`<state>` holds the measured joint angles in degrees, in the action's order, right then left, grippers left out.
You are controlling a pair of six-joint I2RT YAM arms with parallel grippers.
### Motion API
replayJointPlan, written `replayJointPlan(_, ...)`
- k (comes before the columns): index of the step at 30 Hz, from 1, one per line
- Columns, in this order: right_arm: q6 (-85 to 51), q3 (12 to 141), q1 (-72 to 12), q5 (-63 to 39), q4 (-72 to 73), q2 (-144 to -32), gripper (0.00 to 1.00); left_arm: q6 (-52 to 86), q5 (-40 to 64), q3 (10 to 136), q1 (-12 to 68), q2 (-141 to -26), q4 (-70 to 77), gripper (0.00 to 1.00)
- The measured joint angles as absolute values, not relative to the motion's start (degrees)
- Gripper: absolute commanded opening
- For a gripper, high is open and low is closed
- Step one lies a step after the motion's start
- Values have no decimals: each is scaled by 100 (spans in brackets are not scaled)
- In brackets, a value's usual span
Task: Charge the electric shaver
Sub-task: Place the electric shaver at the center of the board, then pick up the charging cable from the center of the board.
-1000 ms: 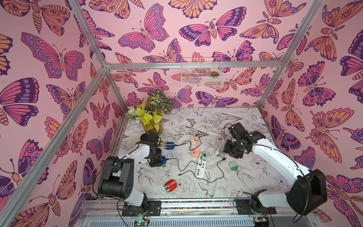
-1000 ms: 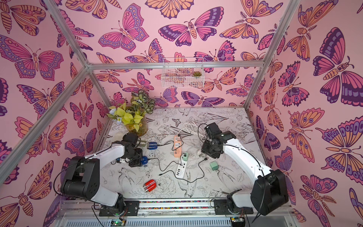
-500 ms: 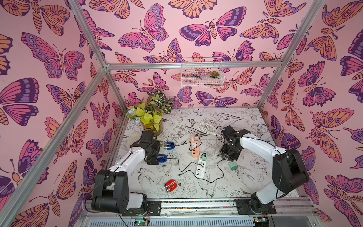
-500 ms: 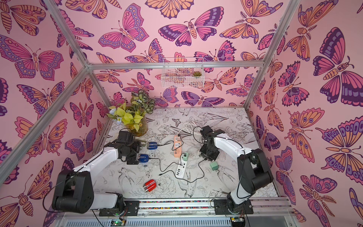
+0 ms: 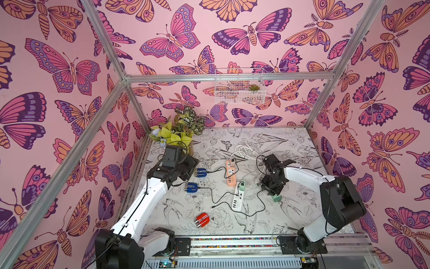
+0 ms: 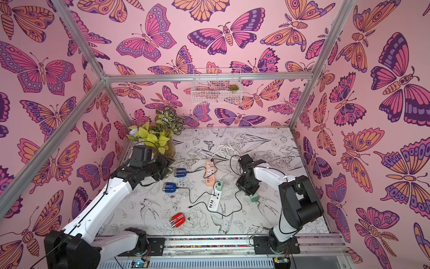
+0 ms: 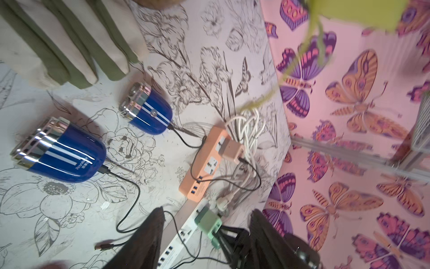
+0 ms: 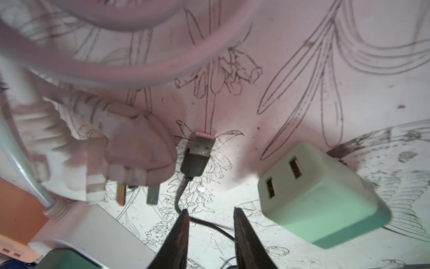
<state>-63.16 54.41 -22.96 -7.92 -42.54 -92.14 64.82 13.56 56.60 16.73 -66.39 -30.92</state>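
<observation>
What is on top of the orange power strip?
A pale charger block is plugged into the orange power strip, with a black cable leaving it. The socket beside it is free. The block covers its own pins and the socket under it.

Walled on three sides in pink butterfly paper [image 5: 209, 42], braced with aluminium struts [image 5: 228, 77]; floored in black-and-white floral print [image 5: 267, 139]; hung with a white wire basket [image 5: 239, 95] at twelve o'clock, set with a leafy potted plant [image 5: 179, 132] at ten o'clock; evenly lit
</observation>
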Motion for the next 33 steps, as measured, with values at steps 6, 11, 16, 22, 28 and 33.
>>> replayJointPlan(6,-6093,5443,-2598,-878,-4429,-9214,47,5736,1262,5826,2296,-6436,-3260,59)
replayJointPlan(11,-5535,5317,-2683,-1017,-4543,-9181,48,5310,1361,5878,2436,-6429,-3286,55)
replayJointPlan(16,-5242,4856,-2958,-1149,-4571,-8927,40,5019,1544,5878,2637,-6431,-3306,52)
replayJointPlan(22,-5258,4543,-3085,-1179,-4460,-8818,18,4895,1660,5870,2773,-6431,-3308,49)
replayJointPlan(28,-5419,4523,-3085,-1205,-4351,-8805,0,4845,1669,5870,3035,-6431,-3308,48)
replayJointPlan(33,-5822,4869,-3085,-1098,-4630,-8381,0,4849,1675,5929,3312,-6431,-3304,55)
